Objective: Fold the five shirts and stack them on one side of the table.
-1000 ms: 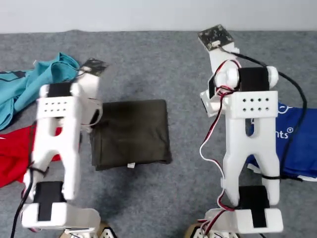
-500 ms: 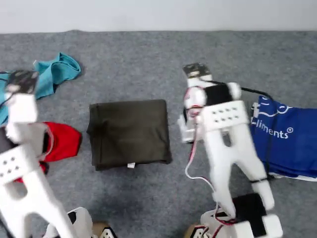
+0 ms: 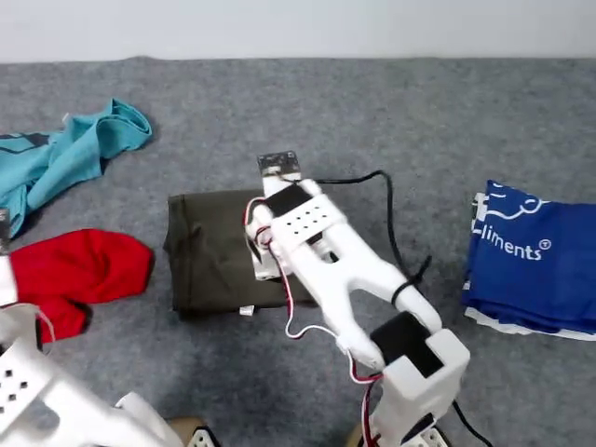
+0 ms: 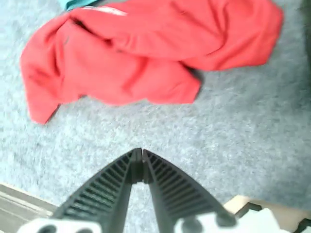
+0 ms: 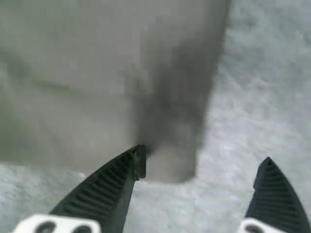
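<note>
A folded dark olive shirt (image 3: 219,247) lies at the table's middle. My right arm (image 3: 312,228) leans over its right part. In the right wrist view my right gripper (image 5: 204,165) is open just above the shirt's (image 5: 92,73) corner, one finger (image 5: 131,167) over the cloth, the other over bare table. A crumpled red shirt (image 3: 79,270) lies at the left, with a crumpled teal shirt (image 3: 70,154) behind it. My left arm (image 3: 28,391) stands at the front left corner. Its gripper (image 4: 142,158) is shut and empty, above grey table short of the red shirt (image 4: 146,53).
A folded blue shirt (image 3: 535,251) tops a small stack at the right edge, a white layer (image 3: 498,319) showing beneath it. Grey felt table (image 3: 372,121) lies bare at the back and between the olive shirt and the stack.
My right arm has swung left from beside the blue stack to over the olive shirt. My left arm has drawn back to the front left corner, uncovering the red shirt.
</note>
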Available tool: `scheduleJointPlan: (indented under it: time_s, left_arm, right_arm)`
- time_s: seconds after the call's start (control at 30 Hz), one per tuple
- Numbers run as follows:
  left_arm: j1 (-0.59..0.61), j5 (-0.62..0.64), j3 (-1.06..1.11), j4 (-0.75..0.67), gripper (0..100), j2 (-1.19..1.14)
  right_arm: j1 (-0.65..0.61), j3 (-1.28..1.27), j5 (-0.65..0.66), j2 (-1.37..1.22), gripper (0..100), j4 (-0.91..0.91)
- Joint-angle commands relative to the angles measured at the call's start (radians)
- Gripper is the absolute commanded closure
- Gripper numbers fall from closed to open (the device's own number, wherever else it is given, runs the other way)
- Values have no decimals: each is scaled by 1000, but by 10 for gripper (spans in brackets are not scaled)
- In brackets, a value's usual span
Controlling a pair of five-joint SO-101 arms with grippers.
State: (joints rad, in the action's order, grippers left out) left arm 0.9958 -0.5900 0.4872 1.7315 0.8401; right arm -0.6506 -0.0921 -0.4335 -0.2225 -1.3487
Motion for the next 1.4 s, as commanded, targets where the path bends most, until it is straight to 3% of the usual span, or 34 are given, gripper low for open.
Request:
scheduleJointPlan:
  time_s: [0.0, 0.23, 0.47, 0.57, 0.73, 0.8, 1.0, 1.2, 1.37]
  left_arm:
    - [29, -12, 1, 20, 994, 20]
    - [29, -11, 1, 20, 994, 18]
    - [31, -9, 1, 20, 994, 18]
    - [31, -9, 1, 20, 994, 18]
    - [31, -9, 1, 20, 994, 18]
    - [31, -9, 1, 20, 994, 18]
    - [26, -9, 2, 20, 994, 18]
    - [26, -9, 2, 20, 994, 18]
    - [26, -9, 2, 20, 994, 18]
  right_arm:
    - [-15, 8, -17, -4, 633, 74]
    - [-10, 8, -23, -91, 634, 170]
    - [-10, 6, -133, -197, 638, 160]
    - [-10, 6, -138, -220, 722, 159]
    - [-10, 15, -46, -222, 995, 107]
    - [-5, 40, -32, -223, 962, 47]
    - [84, 198, -21, -222, 991, -157]
    - [234, 368, 210, -222, 990, -364]
    - [426, 480, 597, -228, 990, -435]
